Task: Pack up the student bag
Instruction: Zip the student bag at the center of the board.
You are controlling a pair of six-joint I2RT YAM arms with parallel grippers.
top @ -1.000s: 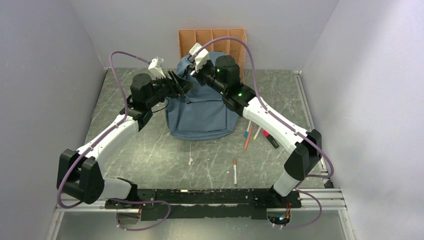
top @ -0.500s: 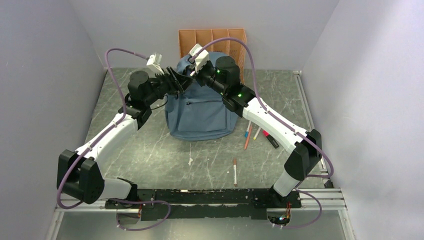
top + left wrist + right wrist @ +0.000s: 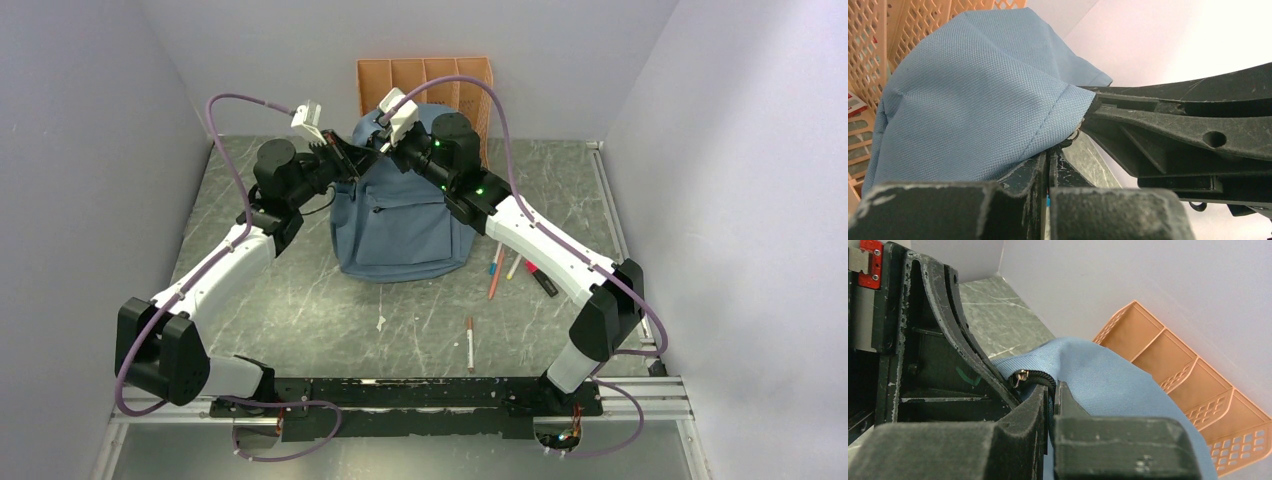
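From above, the student bag (image 3: 400, 225) stands on the table in front of the orange organizer (image 3: 425, 75), with the pens (image 3: 497, 272) lying unpacked to the bag's right. The left wrist view shows the left gripper (image 3: 1048, 162) clamped on the bag's top seam. In the right wrist view the right gripper (image 3: 1052, 395) is pinched on the bag's zip trim, so I judge packing has not begun.

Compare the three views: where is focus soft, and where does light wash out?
Top external: even light, student bag sharp. Left wrist: weave crisp, left claw blurred near the lens, wall washed out. Right wrist: right claw blurred up close, orange organizer sharp.
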